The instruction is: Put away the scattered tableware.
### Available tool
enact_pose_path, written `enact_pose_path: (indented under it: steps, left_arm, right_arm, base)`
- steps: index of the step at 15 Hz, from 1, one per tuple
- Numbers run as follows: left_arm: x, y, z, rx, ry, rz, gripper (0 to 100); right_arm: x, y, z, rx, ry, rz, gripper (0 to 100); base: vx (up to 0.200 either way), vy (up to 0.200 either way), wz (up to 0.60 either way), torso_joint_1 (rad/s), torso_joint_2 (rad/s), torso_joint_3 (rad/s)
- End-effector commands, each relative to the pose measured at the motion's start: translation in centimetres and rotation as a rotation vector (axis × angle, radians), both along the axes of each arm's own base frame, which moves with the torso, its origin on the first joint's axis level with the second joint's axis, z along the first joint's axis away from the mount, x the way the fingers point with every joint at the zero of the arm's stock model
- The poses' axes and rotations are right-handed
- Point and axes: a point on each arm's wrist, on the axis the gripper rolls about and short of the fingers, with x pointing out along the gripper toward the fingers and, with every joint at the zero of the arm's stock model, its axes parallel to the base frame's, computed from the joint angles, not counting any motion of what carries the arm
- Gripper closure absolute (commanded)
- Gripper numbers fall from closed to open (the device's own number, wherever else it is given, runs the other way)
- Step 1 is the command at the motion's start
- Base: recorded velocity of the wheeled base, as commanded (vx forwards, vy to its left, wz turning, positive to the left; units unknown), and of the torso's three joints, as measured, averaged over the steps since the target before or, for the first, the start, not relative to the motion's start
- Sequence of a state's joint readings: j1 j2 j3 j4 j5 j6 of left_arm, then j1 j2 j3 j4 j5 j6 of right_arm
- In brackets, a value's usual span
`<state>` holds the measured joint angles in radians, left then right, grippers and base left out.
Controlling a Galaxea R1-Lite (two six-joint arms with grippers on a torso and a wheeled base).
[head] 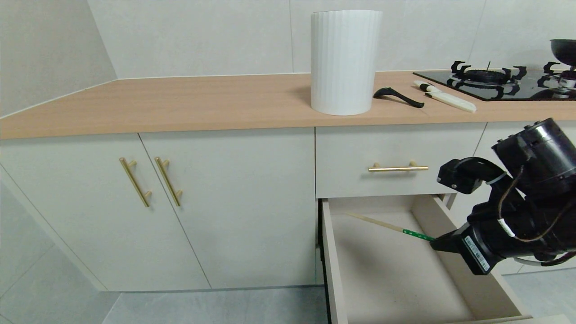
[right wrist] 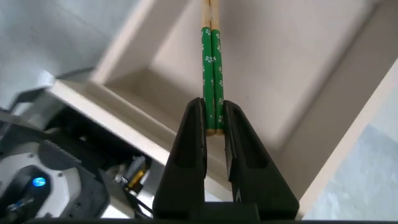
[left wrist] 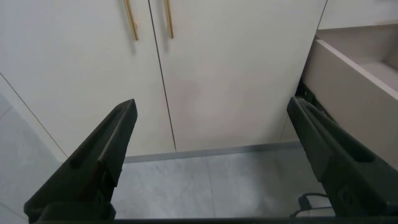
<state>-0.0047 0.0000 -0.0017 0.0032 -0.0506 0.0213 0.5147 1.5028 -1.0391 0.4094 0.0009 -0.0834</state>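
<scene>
Nearest to me, my right gripper [right wrist: 214, 115] has its jaws closed narrow on a pair of wooden chopsticks with green flower-printed ends [right wrist: 211, 62]. I hold them by the green ends, side by side. It hangs at the near right of the pale beige open drawer [head: 330, 261], over the right wall. The chopsticks slant from there toward the far left of the drawer, inside its walls. Whether their bare tips touch the drawer floor I cannot tell. The drawer floor is wide and flat, with free room to the left wall and toward the near end.

My left gripper [left wrist: 210, 106] sits low on the left, jaws spread wide and holding nothing. It faces the plain cream cabinet doors [left wrist: 236, 74], above the grey tiled floor [left wrist: 205, 180]. The drawer's left outer wall stands just to its right.

Above the open drawer is a shut drawer front with a gold bar handle [head: 398, 168]. Left of it the doors carry two slanted gold handles [head: 167, 181].

Farther off runs the light wood countertop [head: 202, 101], its front edge straight over the cabinets. A tall white ribbed cylinder [head: 344, 63] stands on it near that edge. Just to its right lie a black curved-handled utensil [head: 398, 96] and a white knife with a cream handle [head: 450, 101], close together but apart. At the far right is a black glass gas hob [head: 495, 83].
</scene>
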Motion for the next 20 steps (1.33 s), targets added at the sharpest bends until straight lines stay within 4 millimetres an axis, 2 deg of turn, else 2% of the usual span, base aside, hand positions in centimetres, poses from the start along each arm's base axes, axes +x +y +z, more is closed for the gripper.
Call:
enact_pose_path:
  steps: [1,3,7,8,9,11,14,17,20]
  left_arm:
    - [0.0,0.0,0.0,0.000,0.000,0.000,0]
    - [0.0,0.0,0.0,0.000,0.000,0.000,0]
    - [0.0,0.0,0.0,0.000,0.000,0.000,0]
    - [0.0,0.0,0.0,0.000,0.000,0.000,0]
    - [0.0,0.0,0.0,0.000,0.000,0.000,0]
    - [0.0,0.0,0.0,0.000,0.000,0.000,0]
    - [0.0,0.0,0.0,0.000,0.000,0.000,0]
    - [0.0,0.0,0.0,0.000,0.000,0.000,0]
    - [0.0,0.0,0.0,0.000,0.000,0.000,0]
  right_arm:
    - [2.3,1.2,-2.9,-0.080,0.084,-0.035,100]
    - [3.7,1.9,-4.5,-0.092,0.134,-0.121,100]
    - [6.3,4.8,-7.1,-0.018,0.163,-0.265,100]
    - [7.0,5.9,-8.2,-0.014,0.147,-0.299,100]
    - [8.4,7.5,-10.7,-0.006,0.108,-0.362,100]
    - [10.0,8.9,-13.2,0.005,0.044,-0.426,100]
    - [11.4,9.8,-14.6,0.030,0.028,-0.486,100]
    - [11.6,10.0,-15.5,0.024,0.037,-0.490,100]
    - [12.0,10.2,-17.9,-0.021,0.070,-0.485,100]
  base:
    - [0.000,0.000,0.00,0.000,0.00,0.000]
    - [0.000,0.000,0.00,0.000,0.00,0.000]
    - [0.000,0.000,0.00,0.000,0.00,0.000]
    - [0.000,0.000,0.00,0.000,0.00,0.000]
    - [0.000,0.000,0.00,0.000,0.00,0.000]
    - [0.000,0.000,0.00,0.000,0.00,0.000]
    - [0.000,0.000,0.00,0.000,0.00,0.000]
    - [0.000,0.000,0.00,0.000,0.00,0.000]
    - [0.000,0.000,0.00,0.000,0.00,0.000]
